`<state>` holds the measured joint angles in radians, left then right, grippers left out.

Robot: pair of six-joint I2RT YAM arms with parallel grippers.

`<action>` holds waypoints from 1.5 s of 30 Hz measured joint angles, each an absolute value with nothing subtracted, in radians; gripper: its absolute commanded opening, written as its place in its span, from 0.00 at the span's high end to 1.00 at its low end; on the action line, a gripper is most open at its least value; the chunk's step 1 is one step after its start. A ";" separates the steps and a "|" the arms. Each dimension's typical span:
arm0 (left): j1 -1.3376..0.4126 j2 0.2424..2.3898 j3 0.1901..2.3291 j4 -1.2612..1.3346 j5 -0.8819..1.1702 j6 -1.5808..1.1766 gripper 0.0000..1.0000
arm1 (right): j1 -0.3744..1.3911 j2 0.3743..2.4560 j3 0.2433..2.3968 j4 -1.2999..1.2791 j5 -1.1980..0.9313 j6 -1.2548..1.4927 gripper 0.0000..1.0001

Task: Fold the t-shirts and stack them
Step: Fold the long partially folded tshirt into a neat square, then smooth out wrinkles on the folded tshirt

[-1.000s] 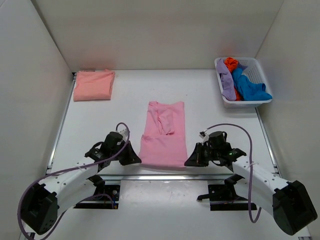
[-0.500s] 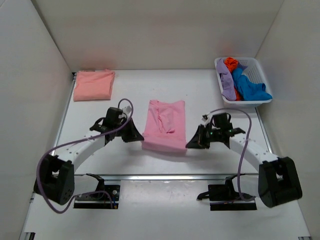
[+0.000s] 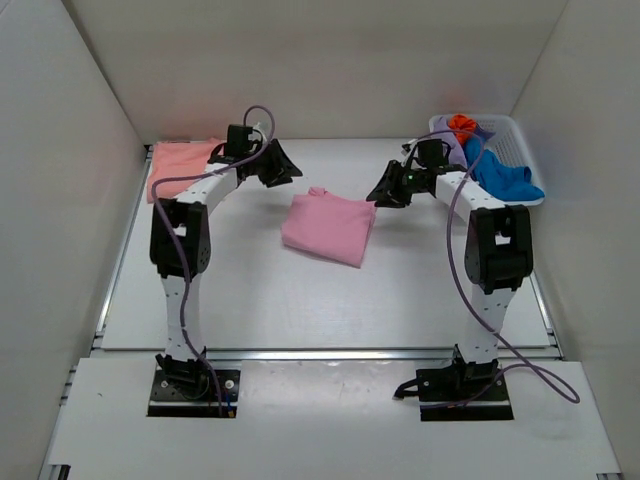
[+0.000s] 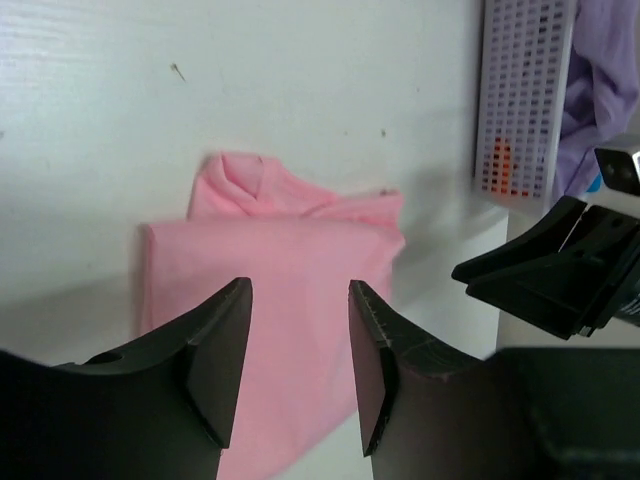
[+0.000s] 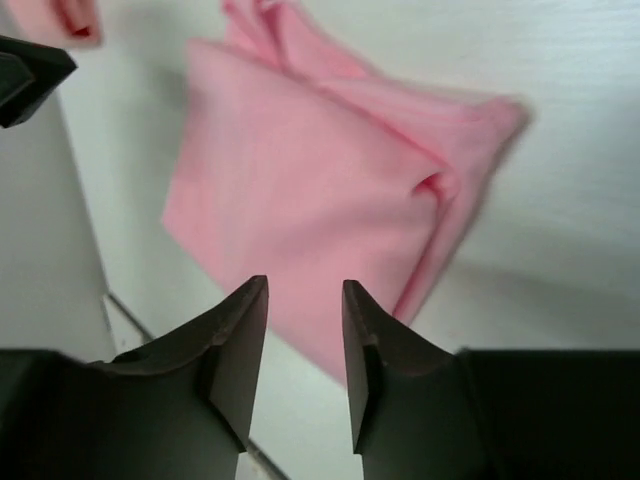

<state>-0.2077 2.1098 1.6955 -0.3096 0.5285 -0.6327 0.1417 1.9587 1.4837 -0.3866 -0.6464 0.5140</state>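
My left gripper [image 4: 298, 290] is open, its two fingers spread with nothing between them. Through the gap I look down on the light pink t-shirt [image 4: 270, 250], which lies on the white table [image 3: 250, 290]. My right gripper [image 5: 305, 285] is parted too and empty, hanging over the same shirt from the opposite side.

From above, the pink shirt is a compact, roughly rectangular folded bundle, turned slightly askew. It sits in the far half of the table, between my two grippers, and its neckline shows at the edge nearest the back wall. I cannot tell for certain from any view whether a fingertip brushes the cloth, but neither gripper is closed on it.

The salmon-peach t-shirt [image 3: 175, 170] lies folded in the far left corner, well apart from the pink one, and my left arm crosses over its right edge. In the far right corner stands the white lattice basket [image 3: 520, 135], holding a purple cloth [image 3: 458, 148], a blue cloth [image 3: 505, 178] and an orange cloth [image 3: 462, 123]. My right arm reaches past the basket's left side.
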 measured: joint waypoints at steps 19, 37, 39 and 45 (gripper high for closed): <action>-0.183 2.235 1.637 -0.311 0.528 -0.614 0.43 | 0.133 2.128 1.562 -0.461 -0.509 0.388 0.51; -0.223 2.235 1.576 -0.268 0.508 -0.628 0.63 | 0.192 2.151 1.556 -0.403 -0.433 0.328 0.58; -0.223 2.235 1.577 -0.265 0.508 -0.629 0.66 | 0.196 2.151 1.556 -0.397 -0.416 0.321 0.58; -0.223 2.235 1.577 -0.255 0.514 -0.637 0.87 | 0.202 2.108 1.502 -0.358 -0.346 0.304 0.59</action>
<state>-0.2226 2.2349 1.5768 -0.2546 0.5140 -0.6373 0.2020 2.1082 1.5024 -0.3584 -0.3458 0.3038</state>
